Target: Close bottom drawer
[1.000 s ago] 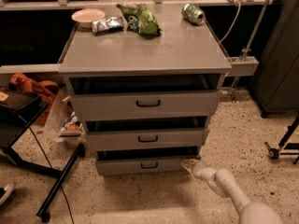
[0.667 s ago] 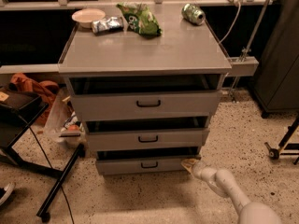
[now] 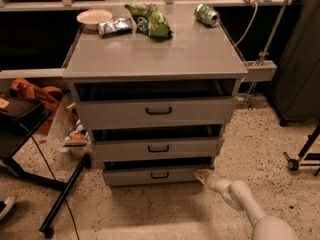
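The grey cabinet (image 3: 155, 59) stands in the middle of the camera view with three drawers, all pulled out a little. The bottom drawer (image 3: 135, 175) is the lowest, a shallow grey front panel with a small black central handle (image 3: 159, 175); a dark gap shows above it. My gripper (image 3: 202, 174) comes in low from the bottom right on a white arm (image 3: 240, 199). Its tip is at the right end of the bottom drawer's front, touching or nearly touching it.
On the cabinet top lie a bowl (image 3: 94, 18), a silver packet (image 3: 115, 27), a green chip bag (image 3: 150, 19) and a green can (image 3: 207, 14). A black stand leg (image 3: 62, 196) crosses the floor at left. A wheeled base (image 3: 300, 159) is at right.
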`<state>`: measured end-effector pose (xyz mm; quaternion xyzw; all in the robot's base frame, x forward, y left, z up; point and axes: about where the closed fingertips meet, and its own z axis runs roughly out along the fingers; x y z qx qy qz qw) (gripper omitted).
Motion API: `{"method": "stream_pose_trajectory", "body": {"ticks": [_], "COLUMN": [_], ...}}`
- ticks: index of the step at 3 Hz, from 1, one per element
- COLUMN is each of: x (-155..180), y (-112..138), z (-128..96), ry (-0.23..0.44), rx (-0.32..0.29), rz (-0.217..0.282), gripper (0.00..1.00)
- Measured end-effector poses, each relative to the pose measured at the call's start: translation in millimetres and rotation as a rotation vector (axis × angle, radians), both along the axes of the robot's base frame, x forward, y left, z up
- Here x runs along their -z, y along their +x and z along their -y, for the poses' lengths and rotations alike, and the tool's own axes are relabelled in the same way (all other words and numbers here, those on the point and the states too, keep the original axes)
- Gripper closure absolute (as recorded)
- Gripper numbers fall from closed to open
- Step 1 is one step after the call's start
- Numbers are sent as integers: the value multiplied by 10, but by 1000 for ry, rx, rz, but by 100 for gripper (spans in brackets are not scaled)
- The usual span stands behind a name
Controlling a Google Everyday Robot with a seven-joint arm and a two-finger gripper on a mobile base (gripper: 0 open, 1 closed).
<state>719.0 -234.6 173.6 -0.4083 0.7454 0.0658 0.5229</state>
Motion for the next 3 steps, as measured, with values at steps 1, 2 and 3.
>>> {"method": "stream_pose_trajectory", "body": {"ticks": [1, 2, 3], "x": [20, 39, 52], "y": [43, 62, 62], "z": [4, 17, 57], "ry": [9, 20, 34], "rx": [10, 21, 36], "rz": [0, 1, 4], "gripper": [100, 100, 100]}}
